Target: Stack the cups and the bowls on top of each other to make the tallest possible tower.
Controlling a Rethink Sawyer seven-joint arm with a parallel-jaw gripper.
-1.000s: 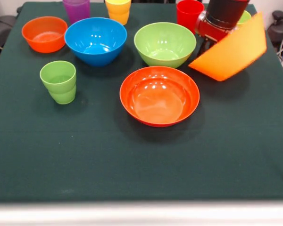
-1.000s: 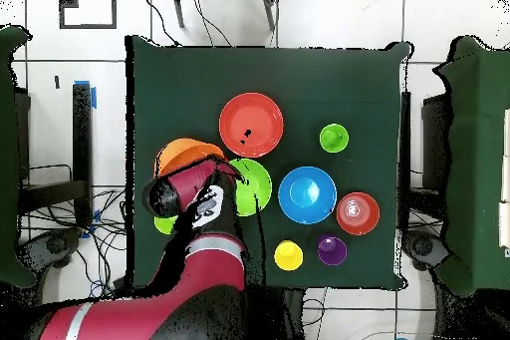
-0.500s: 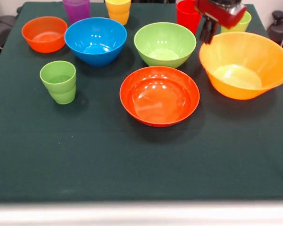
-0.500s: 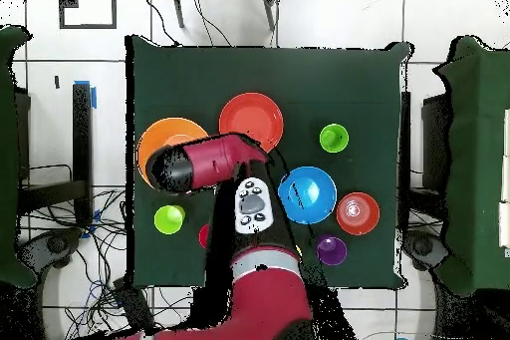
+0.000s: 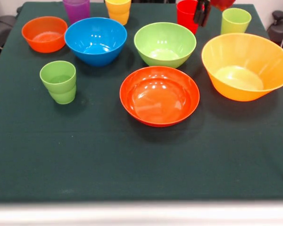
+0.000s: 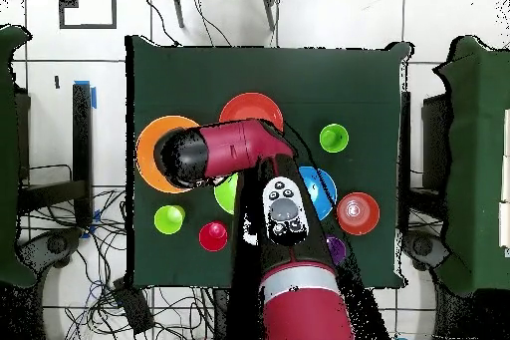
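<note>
From the front, the wide red-orange bowl [image 5: 159,95] sits upright on the dark green bench [image 5: 141,160] and serves as the landmark. Behind it stands the green bowl [image 5: 165,44], near but not touching. To the right of the red-orange bowl, apart from it, the large orange-yellow bowl [image 5: 245,65] rests upright on the cloth. Behind and to the left of the landmark is the blue bowl [image 5: 95,40], and farther left the small orange bowl [image 5: 44,33] sits just beside the blue one. Well to the left of the red-orange bowl a light green cup [image 5: 59,82] stands upright. Far behind the landmark, along the back edge, stand a purple cup [image 5: 76,9], a yellow cup [image 5: 118,10], a red cup [image 5: 187,14] and a second light green cup [image 5: 236,20]. Nothing is stacked; every bowl and cup stands alone. The claw [image 5: 201,13] shows only as dark tips at the top edge, just beside the red cup and touching nothing; whether it is released or clenched I cannot tell.

From overhead, the red arm [image 6: 239,152] lies across the middle of the bench, covering part of the red-orange bowl [image 6: 251,106] and most of the green and blue bowls. The orange-yellow bowl [image 6: 151,147] lies left of the landmark, its right side under the arm's dark end. The claw itself is hidden here.
</note>
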